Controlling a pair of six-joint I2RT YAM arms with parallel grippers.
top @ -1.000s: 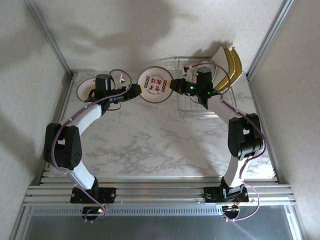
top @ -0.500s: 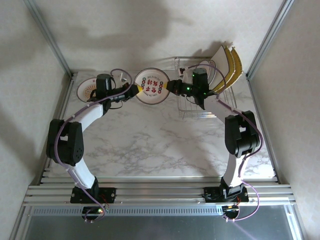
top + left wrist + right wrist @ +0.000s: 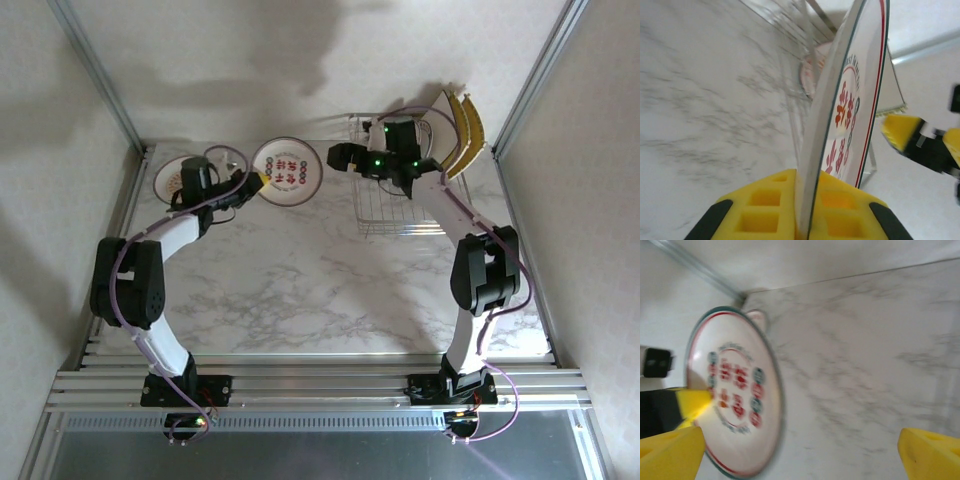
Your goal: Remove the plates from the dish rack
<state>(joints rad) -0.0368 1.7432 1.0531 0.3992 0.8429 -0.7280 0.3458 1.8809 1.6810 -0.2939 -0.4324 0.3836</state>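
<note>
Between the grippers hangs a plate [image 3: 287, 172], left rim clamped in the left gripper [image 3: 254, 182]; right gripper [image 3: 335, 157], fingers spread and empty, sits just right, by the rack [image 3: 395, 222]; a 2nd plate [image 3: 172, 178] lies leftward.

Three round plates [image 3: 286, 171], one dish rack [image 3: 390, 216], and seemingly three square plates [image 3: 467, 127], overlapping, hard to separate.

I saw that the left arm [image 3: 165, 238] and the right arm [image 3: 470, 228] had white links, black joints and a purple cable [image 3: 120, 262] each. The left gripper [image 3: 810, 182] carried yellow pads [image 3: 765, 200] with square hollows.
</note>
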